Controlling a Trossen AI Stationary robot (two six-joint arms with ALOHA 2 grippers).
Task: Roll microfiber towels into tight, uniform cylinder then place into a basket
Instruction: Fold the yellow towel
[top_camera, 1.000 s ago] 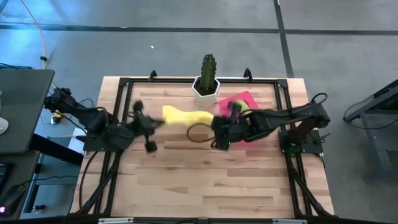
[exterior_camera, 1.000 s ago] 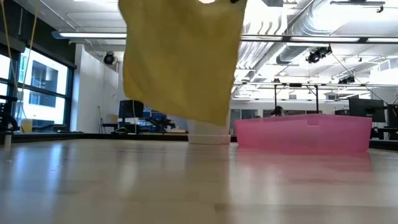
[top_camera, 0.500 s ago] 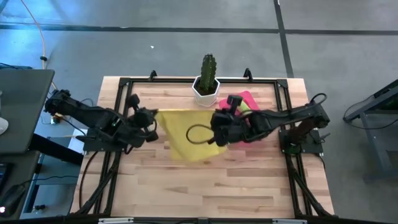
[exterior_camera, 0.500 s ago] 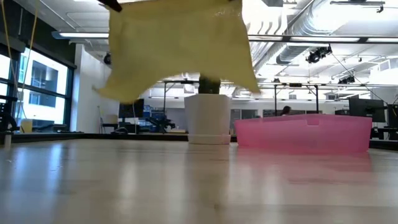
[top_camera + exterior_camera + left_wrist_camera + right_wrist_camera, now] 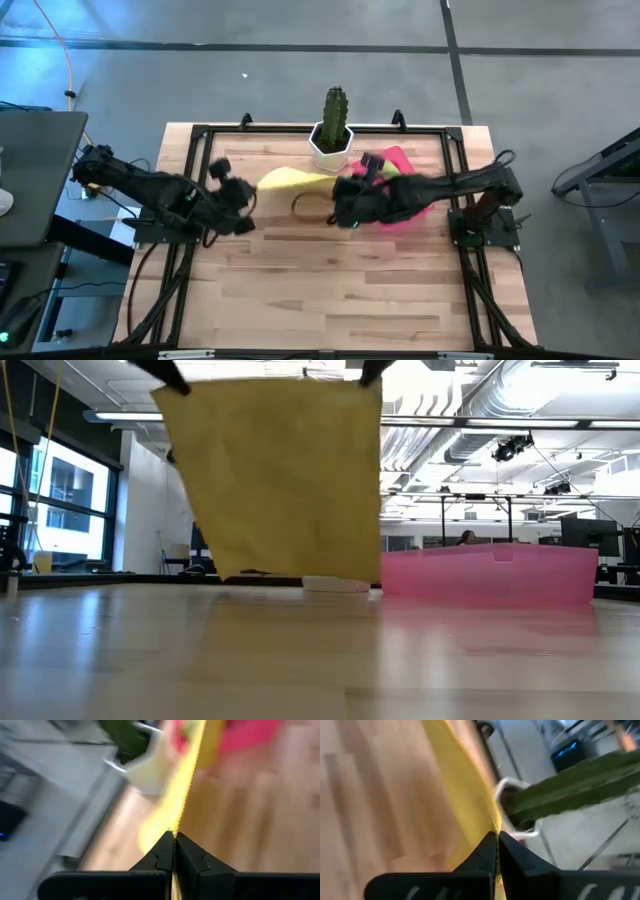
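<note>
A yellow towel [image 5: 275, 475] hangs stretched above the wooden counter [image 5: 330, 290], one top corner pinched in the closed left end effector [image 5: 243, 192], the other in the closed right end effector [image 5: 340, 205], beside the pink basket [image 5: 490, 572].

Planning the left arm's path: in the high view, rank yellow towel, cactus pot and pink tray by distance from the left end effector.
1. Yellow towel: pinched by the left end effector.
2. Cactus pot: back centre.
3. Pink tray: right, under the right arm.
</note>
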